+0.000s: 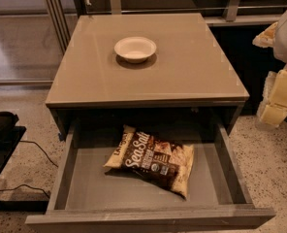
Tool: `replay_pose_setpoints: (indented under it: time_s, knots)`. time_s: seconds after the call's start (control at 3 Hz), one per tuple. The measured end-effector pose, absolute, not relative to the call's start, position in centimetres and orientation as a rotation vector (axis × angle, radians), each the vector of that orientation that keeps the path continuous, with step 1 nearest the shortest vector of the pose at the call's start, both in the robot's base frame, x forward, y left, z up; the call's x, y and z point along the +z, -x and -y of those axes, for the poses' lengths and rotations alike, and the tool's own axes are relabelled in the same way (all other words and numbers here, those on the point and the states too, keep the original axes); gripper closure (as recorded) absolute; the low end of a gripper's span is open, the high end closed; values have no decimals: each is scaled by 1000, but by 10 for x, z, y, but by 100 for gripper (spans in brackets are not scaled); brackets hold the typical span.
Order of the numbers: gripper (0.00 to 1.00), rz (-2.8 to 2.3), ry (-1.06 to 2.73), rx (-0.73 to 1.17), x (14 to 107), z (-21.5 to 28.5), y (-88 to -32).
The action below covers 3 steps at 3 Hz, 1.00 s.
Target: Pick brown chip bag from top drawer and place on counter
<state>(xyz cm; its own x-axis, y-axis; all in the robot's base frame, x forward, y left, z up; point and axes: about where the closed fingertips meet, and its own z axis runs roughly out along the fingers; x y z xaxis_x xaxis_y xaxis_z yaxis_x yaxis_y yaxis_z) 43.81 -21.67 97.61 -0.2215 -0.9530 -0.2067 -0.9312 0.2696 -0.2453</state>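
The brown chip bag [151, 160] lies flat in the open top drawer [85, 186], near the middle and angled, with its "Sea Salt" lettering facing up. The drawer is pulled fully out below the counter [192, 67], a glossy taupe-grey top. My gripper [277, 98] shows at the right edge of the camera view, pale yellow below a white arm. It is beside the cabinet's right side, well above counter height, well apart from the bag. It holds nothing that I can see.
A white bowl [135, 49] stands on the counter, near the middle. A black object [0, 125] on a dark stand and cables [34, 147] are on the speckled floor at left. Metal rails and glass panels run behind the cabinet.
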Motion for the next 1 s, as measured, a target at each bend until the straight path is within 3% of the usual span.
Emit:
replay_pose_setpoints:
  time_s: [1.0]
  knots:
    - [0, -2119, 1668, 20, 913, 205, -420]
